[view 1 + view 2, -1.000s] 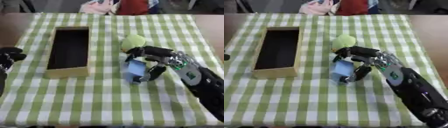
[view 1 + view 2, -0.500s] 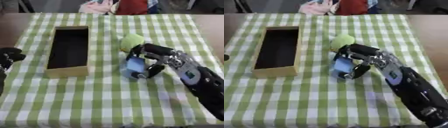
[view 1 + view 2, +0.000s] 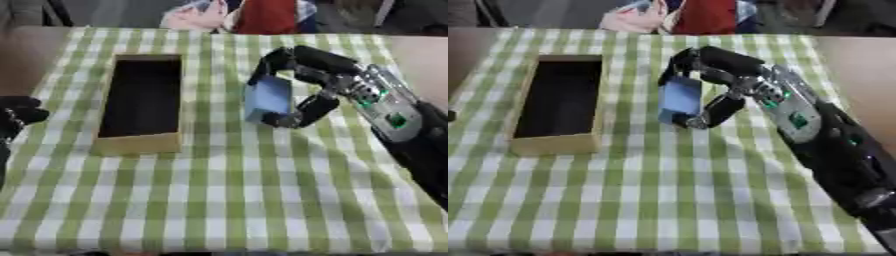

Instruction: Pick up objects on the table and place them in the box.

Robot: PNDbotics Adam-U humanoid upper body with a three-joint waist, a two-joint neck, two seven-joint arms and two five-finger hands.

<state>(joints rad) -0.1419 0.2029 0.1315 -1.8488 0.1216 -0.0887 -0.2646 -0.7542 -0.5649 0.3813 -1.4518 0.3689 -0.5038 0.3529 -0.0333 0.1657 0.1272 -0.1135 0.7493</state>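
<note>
Checked cloth [image 3: 262, 190] looks soft, matt; box [image 3: 136, 145] like plain wood; right hand [image 3: 328, 85] glossy black plastic.

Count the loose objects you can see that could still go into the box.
1: a blue object, held in the right hand, right of the box. Another may be hidden behind that hand.

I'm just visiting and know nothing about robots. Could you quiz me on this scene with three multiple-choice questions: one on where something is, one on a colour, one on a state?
1. Where is the box relative to the right hand?
A. To its left
B. To its right
C. Under it

2. What colour is the object in that hand?
A. Red
B. Blue
C. Yellow

3. What is the right hand doing?
A. Resting flat
B. Pointing
C. Curled round the blue object

Answers: 1 A, the box lies left of the hand. 2 B, it shows blue. 3 C, fingers and thumb wrap it.
</note>
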